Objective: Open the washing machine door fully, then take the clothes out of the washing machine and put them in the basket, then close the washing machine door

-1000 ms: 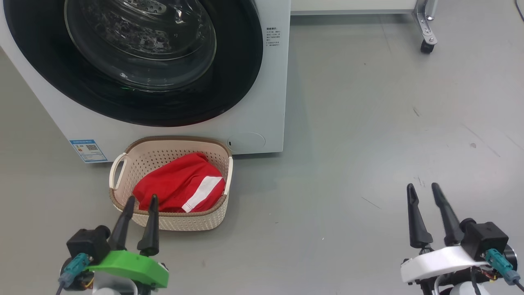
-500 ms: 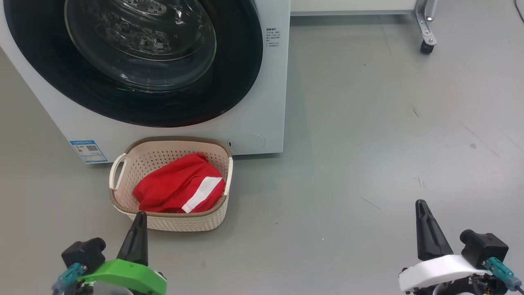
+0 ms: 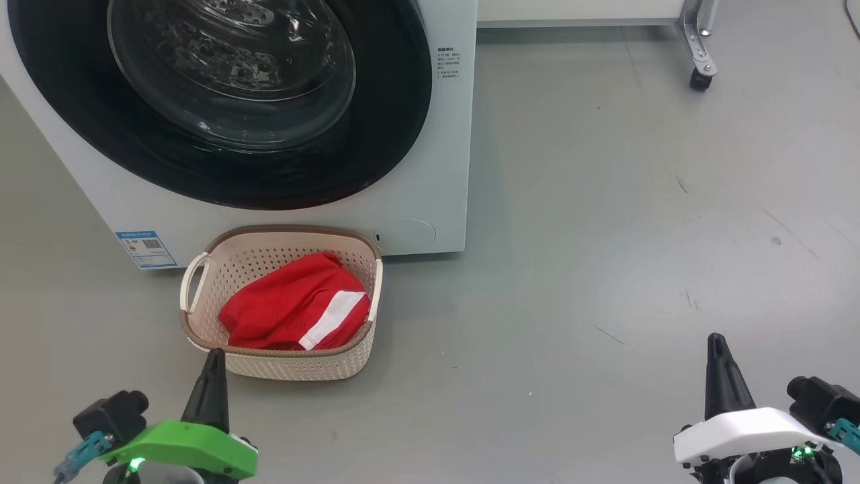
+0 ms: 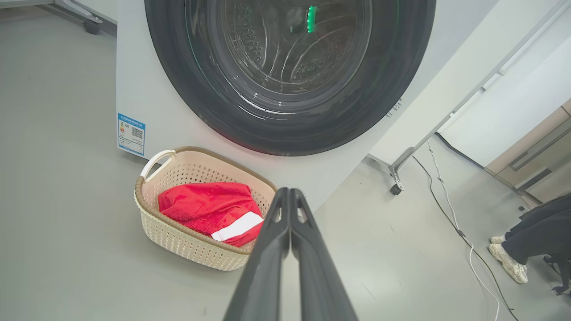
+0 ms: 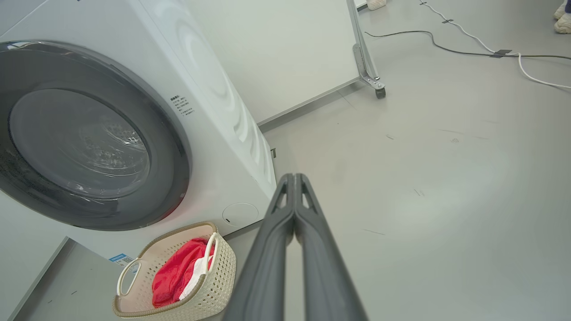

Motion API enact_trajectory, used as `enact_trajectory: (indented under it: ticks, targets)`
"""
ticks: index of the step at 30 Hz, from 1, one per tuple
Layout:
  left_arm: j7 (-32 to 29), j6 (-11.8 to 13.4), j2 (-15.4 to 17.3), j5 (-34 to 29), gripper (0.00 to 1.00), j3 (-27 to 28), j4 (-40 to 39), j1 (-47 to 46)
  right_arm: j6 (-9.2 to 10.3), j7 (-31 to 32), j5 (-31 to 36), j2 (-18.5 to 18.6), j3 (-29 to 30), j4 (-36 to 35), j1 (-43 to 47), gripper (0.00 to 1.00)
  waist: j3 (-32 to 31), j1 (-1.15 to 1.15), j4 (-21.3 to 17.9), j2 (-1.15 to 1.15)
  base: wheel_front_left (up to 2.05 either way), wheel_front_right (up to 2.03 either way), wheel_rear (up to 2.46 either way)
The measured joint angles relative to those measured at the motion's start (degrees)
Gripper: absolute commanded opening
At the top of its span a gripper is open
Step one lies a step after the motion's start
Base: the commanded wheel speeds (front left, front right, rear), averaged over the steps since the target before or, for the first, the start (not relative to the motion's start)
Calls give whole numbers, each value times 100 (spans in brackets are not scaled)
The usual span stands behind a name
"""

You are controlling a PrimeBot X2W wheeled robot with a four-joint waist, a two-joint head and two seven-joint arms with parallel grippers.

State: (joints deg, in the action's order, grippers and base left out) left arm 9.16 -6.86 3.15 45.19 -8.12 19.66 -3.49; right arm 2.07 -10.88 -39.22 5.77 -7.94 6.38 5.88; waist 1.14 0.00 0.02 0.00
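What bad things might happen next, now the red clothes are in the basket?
1. The left claw, shut, points toward the basket; a forward move might nudge it.
2. The washing machine door looks shut, but whether it latched cannot be told; it might swing open.
3. A cable lies across the floor; the wheels might catch it if the robot rolls there.

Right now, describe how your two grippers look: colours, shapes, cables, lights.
The left gripper has long, dark, tapering fingers on a bright green plastic shell, with a black boxy block, a teal cable plug and a small green light. The right gripper has the same fingers, block, plug and light, but a white shell.
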Motion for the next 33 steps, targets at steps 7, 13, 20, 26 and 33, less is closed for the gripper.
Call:
enact_trajectory:
  ticks: [7,13,20,26,33]
  targets:
    - [-114,0,-4,359,0,86,-15,0,-49,109,-427,0,83,57,-71,0,-7,0,1,0,0,0,0]
    - [-241,0,-11,710,0,197,-47,-1,-103,230,-847,1,181,115,-97,0,-14,0,1,0,0,0,0]
    - [-377,0,-20,1114,0,293,-85,-1,-172,354,-1369,0,276,179,-198,0,-23,0,1,0,0,0,0]
    - [-511,0,-27,1470,0,411,-112,-2,-259,461,-1800,0,367,249,-222,0,-30,0,1,0,0,0,0]
    - [-636,0,-36,1876,0,504,-144,-3,-323,566,-2287,-3,458,327,-336,0,-39,0,1,0,0,0,0]
